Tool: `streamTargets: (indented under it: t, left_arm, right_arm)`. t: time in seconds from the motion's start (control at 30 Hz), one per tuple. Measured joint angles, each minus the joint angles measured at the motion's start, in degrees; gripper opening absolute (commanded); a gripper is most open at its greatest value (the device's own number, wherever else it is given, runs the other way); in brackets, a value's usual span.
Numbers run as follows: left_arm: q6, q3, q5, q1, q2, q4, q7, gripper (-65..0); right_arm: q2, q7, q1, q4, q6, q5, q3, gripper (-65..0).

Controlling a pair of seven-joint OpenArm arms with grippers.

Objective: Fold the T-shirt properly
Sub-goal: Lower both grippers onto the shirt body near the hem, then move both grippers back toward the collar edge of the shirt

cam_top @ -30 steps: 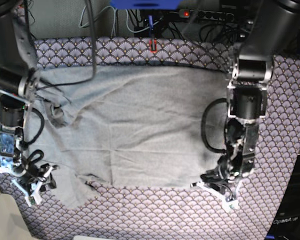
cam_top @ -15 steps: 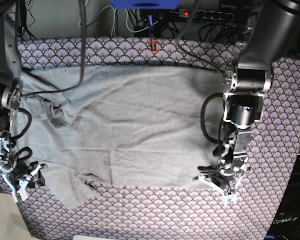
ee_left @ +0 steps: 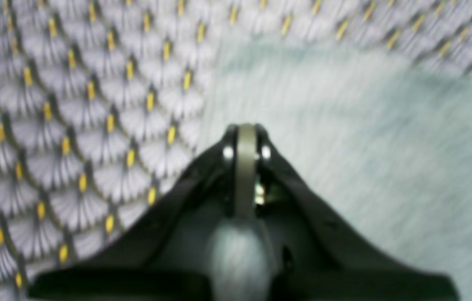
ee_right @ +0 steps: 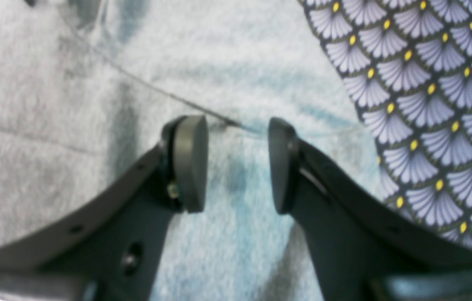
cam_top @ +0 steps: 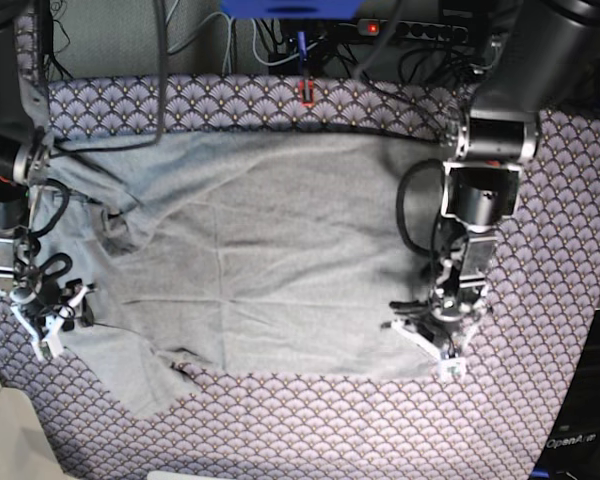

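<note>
Base view: whole T-shirt (cam_top: 270, 260) spread on patterned cloth (cam_top: 540, 330). Wrist views show jaws: left gripper (ee_left: 244, 138) clenched empty at hem, right gripper (ee_right: 238, 163) released over fabric.

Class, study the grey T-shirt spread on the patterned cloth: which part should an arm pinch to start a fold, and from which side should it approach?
Probably the hem corner of the T-shirt near the left gripper, coming from the patterned cloth side. There the edge lies flat and free, so jaws can likely slide under one layer.
</note>
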Motion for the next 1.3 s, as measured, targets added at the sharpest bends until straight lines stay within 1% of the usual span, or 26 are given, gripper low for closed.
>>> streamTargets:
  t: [0.03,0.23,0.3,0.37,0.4,0.43,0.47,0.53,0.57,0.6,0.63,0.73,0.8,0.9,0.97,1.0,1.07,1.17,1.23,1.27,1.3]
  left_arm:
    - [0.1,0.0,0.0,0.2,0.0,-0.3,0.4,-65.0]
    - [0.1,0.0,0.0,-0.5,-0.1,-0.2,0.0,-65.0]
    - [0.0,0.0,0.0,-0.4,-0.1,0.2,4.5,-65.0]
    - [-0.1,0.0,-0.2,-0.2,-0.1,1.2,7.5,-65.0]
    - [-0.6,0.0,-0.2,-0.1,-0.1,2.9,10.8,-65.0]
    - [-2.3,-0.2,-0.1,0.8,-0.1,5.6,12.7,-65.0]
    - [-5.0,-0.3,0.0,2.4,0.0,9.6,13.9,-65.0]
    - [-7.6,-0.3,-2.3,6.9,0.4,19.7,18.0,-65.0]
    - [-7.6,-0.2,-3.1,9.8,0.7,25.6,19.6,-65.0]
    - [-8.0,-0.1,-4.2,12.2,0.6,30.1,20.5,-65.0]
    - [-7.8,0.0,-4.2,14.8,0.7,35.5,22.7,-65.0]
    - [-7.6,0.0,-4.3,20.2,-0.1,47.5,24.4,-65.0]
    - [-7.4,-0.2,-4.2,22.5,-0.3,53.9,25.1,-65.0]
    - [-8.0,-0.2,-4.7,26.2,-0.2,61.7,27.4,-65.0]
    - [-8.1,0.4,-4.7,28.4,-0.1,65.1,28.8,-65.0]
    - [-8.0,0.5,-4.7,29.6,0.0,66.9,29.2,-65.0]
    - [-8.1,0.5,-4.7,31.5,0.1,69.6,29.8,-65.0]
    - [-7.9,0.7,-4.5,34.5,0.0,70.3,30.0,-65.0]
    - [-7.9,2.9,-4.0,37.5,-0.3,70.4,30.1,-65.0]
    - [-8.1,4.1,-4.1,38.7,-0.4,70.2,31.0,-65.0]
    - [-8.1,5.5,-4.1,39.4,-0.8,70.1,31.3,-65.0]
  right_arm:
    - [0.0,1.1,-0.1,-0.1,0.0,0.0,0.0,-39.0]
    - [0.0,1.3,0.0,-0.1,0.0,0.0,0.0,-39.0]
    - [0.3,1.3,0.0,-0.1,0.0,0.0,0.0,-39.0]
    - [0.8,1.3,0.0,-0.1,0.0,0.1,0.0,-39.0]
    - [1.0,1.4,-0.3,-0.1,-0.3,0.3,0.2,-39.0]
    - [1.2,1.5,-1.0,0.2,-0.3,0.7,0.9,-39.0]
    - [1.2,1.5,-1.9,0.2,-0.2,1.0,1.9,-39.3]
    - [1.5,1.3,-4.0,0.2,1.2,1.0,2.9,-39.4]
    - [1.8,1.4,-5.4,0.3,1.8,1.3,3.3,-39.5]
    - [1.9,3.0,-6.7,0.3,1.7,1.7,4.0,-39.5]
    - [2.0,3.5,-7.9,0.9,1.8,2.1,5.3,-39.5]
    - [1.4,2.1,-13.3,9.0,1.6,1.1,9.5,-39.5]
    - [-0.3,2.9,-18.8,17.3,1.3,0.8,11.6,-39.5]
    - [-4.7,4.5,-28.1,33.1,1.9,0.7,14.4,-39.5]
    - [-7.9,3.9,-32.0,42.9,2.1,0.1,16.4,-39.5]
    - [-9.2,4.5,-33.6,47.8,2.3,0.3,17.3,-39.5]
    - [-10.8,5.0,-35.9,57.1,2.1,1.0,18.7,-39.5]
    - [-12.9,5.1,-39.4,66.8,2.2,1.1,20.5,-39.3]
    - [-16.5,2.6,-41.5,71.8,2.3,1.1,24.3,-39.1]
    - [-18.3,0.6,-42.2,73.7,2.3,1.3,26.6,-39.1]
    - [-19.4,-2.0,-42.5,74.9,2.4,1.1,28.6,-39.1]
